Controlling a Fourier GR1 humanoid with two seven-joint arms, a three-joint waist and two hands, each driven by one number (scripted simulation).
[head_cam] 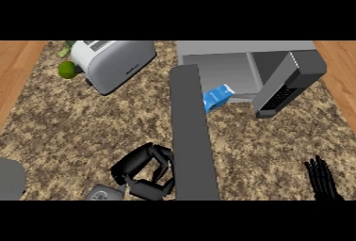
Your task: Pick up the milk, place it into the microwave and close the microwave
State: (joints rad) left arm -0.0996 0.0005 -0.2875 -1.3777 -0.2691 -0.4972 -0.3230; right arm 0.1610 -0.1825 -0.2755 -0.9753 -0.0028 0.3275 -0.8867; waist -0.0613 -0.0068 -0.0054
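Note:
The blue-and-white milk carton (pixel 218 96) lies tilted at the front of the open microwave (pixel 236 66), its left part hidden behind the door. The microwave's long dark grey door (pixel 191 136) stands open and stretches toward me down the middle of the view. My left hand (pixel 142 172) sits just left of the door's near end, fingers curled, with nothing seen in it. Whether it touches the door I cannot tell. My right hand (pixel 323 179) rests at the lower right edge, fingers straight and up.
A silver toaster (pixel 115 63) stands at the back left with a green fruit (pixel 67 69) beside it. A dark panel with a keypad (pixel 284 89) juts out at the microwave's right. A grey rounded object (pixel 10 179) shows at the left edge.

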